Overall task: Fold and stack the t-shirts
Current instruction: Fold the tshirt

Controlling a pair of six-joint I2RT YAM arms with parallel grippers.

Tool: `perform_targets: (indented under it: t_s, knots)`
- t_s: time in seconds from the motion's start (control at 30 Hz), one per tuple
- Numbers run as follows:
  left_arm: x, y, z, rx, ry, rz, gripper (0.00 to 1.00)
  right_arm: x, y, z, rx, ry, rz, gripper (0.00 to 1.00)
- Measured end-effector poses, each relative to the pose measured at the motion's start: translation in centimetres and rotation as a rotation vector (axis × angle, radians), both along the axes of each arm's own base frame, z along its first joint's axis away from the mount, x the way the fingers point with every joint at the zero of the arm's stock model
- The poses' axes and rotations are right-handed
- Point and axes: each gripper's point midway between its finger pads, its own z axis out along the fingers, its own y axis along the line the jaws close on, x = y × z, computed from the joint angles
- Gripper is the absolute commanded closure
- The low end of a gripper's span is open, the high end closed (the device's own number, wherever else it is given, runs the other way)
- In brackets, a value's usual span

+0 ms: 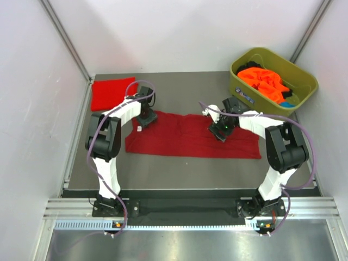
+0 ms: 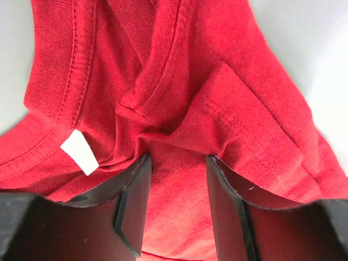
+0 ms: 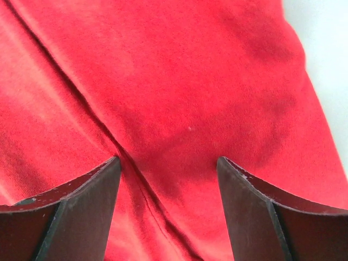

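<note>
A dark crimson t-shirt (image 1: 190,136) lies spread in a long band across the middle of the table. My left gripper (image 1: 145,118) is down on its left end by the collar, and the white neck label (image 2: 80,152) shows just left of it. In the left wrist view the gripper (image 2: 178,163) stands open, tips against bunched folds of cloth. My right gripper (image 1: 220,130) rests on the shirt's right half. In the right wrist view it (image 3: 168,163) is wide open over flat cloth with a crease running under the left finger (image 3: 81,206). A brighter red t-shirt (image 1: 111,92) lies folded at the back left.
An olive-green tub (image 1: 304,81) at the back right holds an orange t-shirt, some black cloth and a bit of blue cloth. Grey walls close in the table on the left, back and right. The arms' bases stand at the near edge.
</note>
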Motion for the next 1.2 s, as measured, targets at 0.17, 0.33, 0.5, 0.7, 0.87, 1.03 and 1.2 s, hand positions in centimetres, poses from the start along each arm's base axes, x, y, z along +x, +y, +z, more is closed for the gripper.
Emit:
perform_targets:
  t_s: [0.17,0.33,0.5,0.7,0.87,1.03,1.2]
  knots:
    - [0.7,-1.2,0.1,0.002,-0.021,-0.024,0.51,-0.1,-0.8,0.1,-0.005,-0.026,-0.097,0.28]
    - [1.1,-1.8,0.1,-0.008,-0.034,-0.034,0.51,-0.2,-1.6,0.2,-0.023,-0.042,-0.176,0.28]
    - [1.4,-2.3,0.2,-0.024,-0.048,-0.042,0.5,0.0,-2.5,0.2,-0.038,-0.045,-0.234,0.28]
    - [2.5,-4.3,0.4,-0.102,-0.076,-0.075,0.5,0.1,-3.9,0.1,-0.029,-0.042,-0.308,0.28]
    - [4.3,-7.0,0.7,-0.163,-0.105,-0.124,0.5,-0.3,-4.9,0.2,-0.03,-0.044,-0.38,0.28]
    - [6.0,-8.9,0.9,-0.188,-0.125,-0.163,0.5,-0.7,-5.6,0.2,-0.039,-0.03,-0.466,0.29]
    - [7.6,-10.0,1.1,-0.181,-0.141,-0.2,0.5,-1.4,-6.0,0.4,-0.049,-0.012,-0.524,0.28]
